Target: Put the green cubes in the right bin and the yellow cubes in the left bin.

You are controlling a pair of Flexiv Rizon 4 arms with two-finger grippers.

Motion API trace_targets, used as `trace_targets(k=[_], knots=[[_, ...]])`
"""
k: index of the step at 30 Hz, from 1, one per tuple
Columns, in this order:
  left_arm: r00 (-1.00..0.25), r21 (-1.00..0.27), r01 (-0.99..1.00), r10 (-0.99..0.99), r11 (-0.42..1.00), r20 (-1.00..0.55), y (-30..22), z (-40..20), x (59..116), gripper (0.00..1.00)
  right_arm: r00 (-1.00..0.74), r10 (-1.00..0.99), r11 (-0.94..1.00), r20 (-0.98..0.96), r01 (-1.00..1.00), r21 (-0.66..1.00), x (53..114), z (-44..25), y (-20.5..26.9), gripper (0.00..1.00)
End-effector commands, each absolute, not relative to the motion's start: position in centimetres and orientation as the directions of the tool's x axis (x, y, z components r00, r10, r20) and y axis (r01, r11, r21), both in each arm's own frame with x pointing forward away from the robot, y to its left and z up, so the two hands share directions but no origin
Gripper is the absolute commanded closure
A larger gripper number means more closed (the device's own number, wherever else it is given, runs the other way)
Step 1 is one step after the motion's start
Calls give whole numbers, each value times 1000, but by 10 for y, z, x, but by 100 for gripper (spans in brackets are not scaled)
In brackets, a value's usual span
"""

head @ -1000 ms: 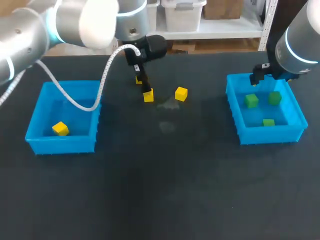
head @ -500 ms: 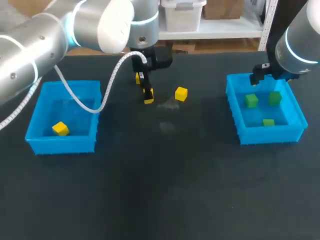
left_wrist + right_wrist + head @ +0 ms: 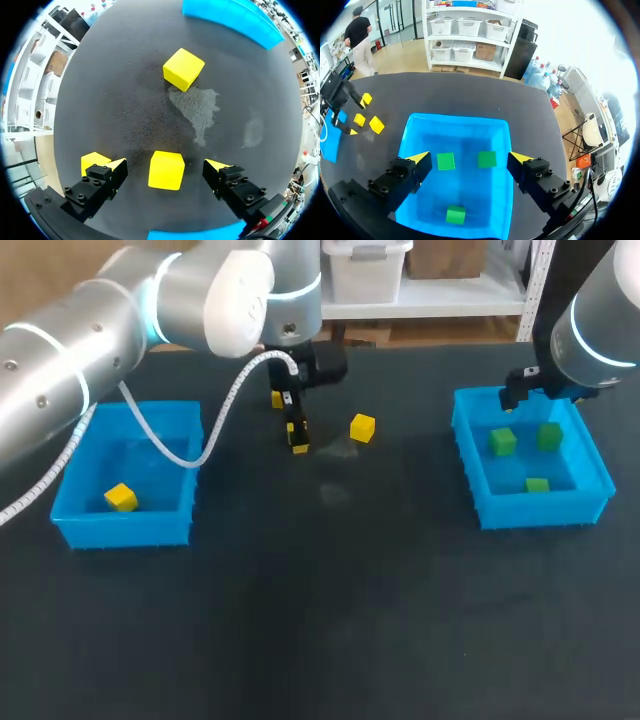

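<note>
Left wrist view looks straight down on the black tabletop (image 3: 150,110). The left hand (image 3: 166,165) hangs low over it, its two yellow-tipped fingers spread wide apart. A small yellow cube (image 3: 166,171) lies on the tabletop between those fingers. Bare surface shows on each side of it, so neither finger touches it. A second yellow cube (image 3: 93,160) sits just beside the outer side of one finger and is partly hidden by it. A third yellow cube (image 3: 183,69) lies ahead of the hand, apart from the other two and next to a pale scuffed patch (image 3: 197,107).

Head view shows the left arm coming in from the left to the far middle of the tabletop, between the two bins. The square blue plastic left bin (image 3: 120,530) holds a fourth yellow cube (image 3: 121,497) near its front left corner.

Right wrist view shows the right hand (image 3: 470,157) hovering above the square blue plastic right bin (image 3: 455,122), its fingers apart and gripping nothing. Under it, on the bin floor, a first green cube (image 3: 445,161) and a second green cube (image 3: 486,159) lie side by side but not touching. A third green cube (image 3: 455,215) lies apart from them, closer in under the wrist.
</note>
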State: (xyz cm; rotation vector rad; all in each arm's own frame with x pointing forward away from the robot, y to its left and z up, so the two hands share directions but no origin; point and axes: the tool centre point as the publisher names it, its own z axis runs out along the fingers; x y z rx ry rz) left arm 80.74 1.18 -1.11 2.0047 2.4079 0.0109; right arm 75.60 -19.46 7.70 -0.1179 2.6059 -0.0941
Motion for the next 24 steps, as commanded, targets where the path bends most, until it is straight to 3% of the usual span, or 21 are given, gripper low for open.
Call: trace_targets(k=[1,3,16,24], knots=[[-188,34,982,982,187,17,9,-19,808,73,-856,-101,994,-507,-64,-91,755,77,-195,0],[-201,54,978,980,199,16,9,-20,808,100,-856,-101,994,-507,-64,-91,755,77,-195,0],[-336,90,935,937,344,-93,23,30,807,100,-856,-101,994,-507,-64,-91,755,77,-195,0],[-420,135,887,893,442,-162,59,78,811,100,-856,-101,994,-507,-64,-91,755,77,-195,0]])
